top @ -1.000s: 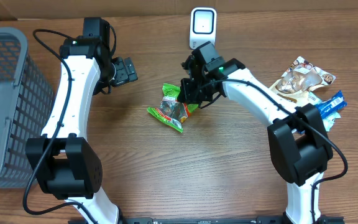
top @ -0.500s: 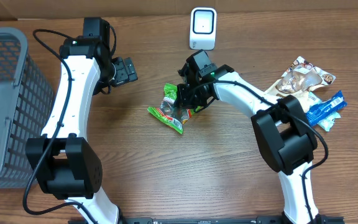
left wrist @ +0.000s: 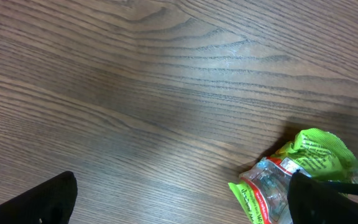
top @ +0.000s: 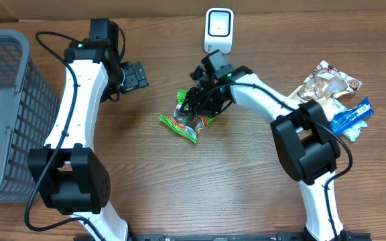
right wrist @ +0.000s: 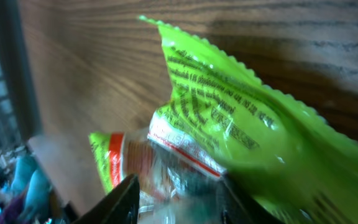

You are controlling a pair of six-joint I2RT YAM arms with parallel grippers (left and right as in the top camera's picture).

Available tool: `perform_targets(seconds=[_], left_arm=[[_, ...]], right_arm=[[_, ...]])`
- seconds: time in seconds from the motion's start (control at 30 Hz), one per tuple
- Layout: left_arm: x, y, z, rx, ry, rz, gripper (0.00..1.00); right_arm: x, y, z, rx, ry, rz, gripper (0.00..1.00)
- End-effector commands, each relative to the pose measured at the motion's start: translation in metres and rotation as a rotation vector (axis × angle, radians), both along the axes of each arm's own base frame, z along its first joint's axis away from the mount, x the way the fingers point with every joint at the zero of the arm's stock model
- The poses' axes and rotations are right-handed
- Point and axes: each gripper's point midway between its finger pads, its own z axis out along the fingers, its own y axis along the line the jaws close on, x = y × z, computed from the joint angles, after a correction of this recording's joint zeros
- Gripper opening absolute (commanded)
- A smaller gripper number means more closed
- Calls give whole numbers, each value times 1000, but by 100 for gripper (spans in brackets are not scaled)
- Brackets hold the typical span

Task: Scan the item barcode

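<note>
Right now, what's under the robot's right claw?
A crinkly green snack packet lies on the wooden table beneath the right gripper. In the overhead view the gripper covers the packet's upper end, so that part cannot be seen.

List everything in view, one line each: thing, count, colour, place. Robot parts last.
table: one, brown wood, under everything
basket: one, grey, left edge
scanner: one, white, top centre
snack packet: one, green, centre
snack bag: one, brown and white, right side
wrapper: one, blue, beside the snack bag
left arm: one, white and black, left side
right arm: one, white and black, reaching to the centre
left claw: one, black, open, empty
right claw: one, black, fingers apart at the snack packet
</note>
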Motion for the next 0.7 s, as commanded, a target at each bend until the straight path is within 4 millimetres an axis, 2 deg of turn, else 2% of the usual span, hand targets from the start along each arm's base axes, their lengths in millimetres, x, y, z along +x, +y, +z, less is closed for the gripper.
perform_targets(seconds=[0.0, 0.07, 0.1, 0.13, 0.17, 0.2, 0.3, 0.57, 0.67], left_arm=[[4, 3, 2, 9, -10, 18, 100], [4, 3, 2, 9, -10, 18, 100], [4, 3, 2, 9, -10, 18, 100], [4, 3, 2, 9, -10, 18, 100], [4, 3, 2, 9, -10, 18, 100], [4, 3, 2, 9, -10, 18, 100], [4, 3, 2, 9, -10, 18, 100], [4, 3, 2, 9, -10, 18, 100], [4, 3, 2, 9, -10, 18, 100]], right_arm=[[23, -9, 67, 111, -63, -6, 43], [21, -15, 92, 119, -82, -15, 38], [20, -18, 99, 121, -88, -18, 29], [20, -20, 105, 116, -96, -23, 10], [19, -22, 108, 104, -101, -29, 4], [19, -24, 107, 89, -97, -39, 4], [11, -28, 87, 14, -61, -58, 4], [-21, -19, 47, -26, 28, -44, 4], [-22, -16, 41, -18, 15, -38, 4]])
